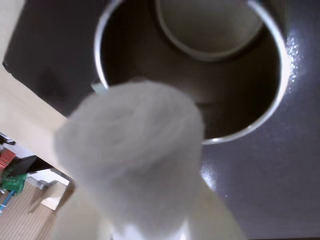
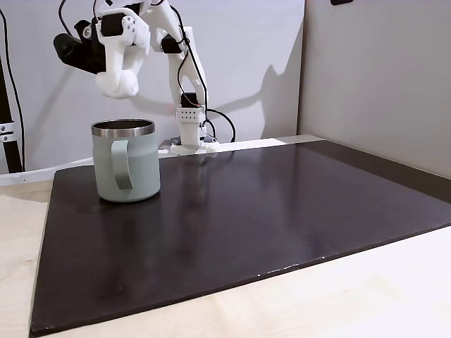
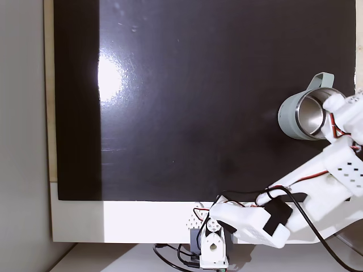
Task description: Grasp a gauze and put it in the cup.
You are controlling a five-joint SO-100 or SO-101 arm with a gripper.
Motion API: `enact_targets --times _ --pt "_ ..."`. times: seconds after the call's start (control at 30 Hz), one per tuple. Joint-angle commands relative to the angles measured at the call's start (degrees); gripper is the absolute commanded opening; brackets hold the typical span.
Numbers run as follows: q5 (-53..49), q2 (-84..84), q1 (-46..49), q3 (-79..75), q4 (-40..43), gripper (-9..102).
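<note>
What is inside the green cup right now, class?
The cup shows bare steel walls and an empty floor in the wrist view. The gauze hangs above the rim in the gripper, not yet inside. It hides part of the near inner wall.

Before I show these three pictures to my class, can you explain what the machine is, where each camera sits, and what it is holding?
It is a small white robot arm bolted at the edge of a table, with a two-finger claw. One fixed view looks across the black mat from the side; the other looks straight down. The wrist view rides on the arm itself. On the mat stands a pale green metal mug with a steel rim. The claw grips a small white fuzzy gauze roll, held in the air just above the mug's open mouth, not yet dropped in.
</note>
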Motion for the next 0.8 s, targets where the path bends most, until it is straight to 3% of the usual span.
enact_targets --times 0.0,0.53,0.6,0.7,0.77 --pt "-0.53 0.00 0.70 -0.09 0.26 0" --pt "-0.35 -2.29 -1.58 3.96 0.26 2" --pt "-0.35 -2.11 -1.58 4.83 0.26 9" --pt "-0.88 -0.70 -1.93 7.65 0.26 32" --pt "-0.88 0.18 -2.11 8.88 0.26 41"
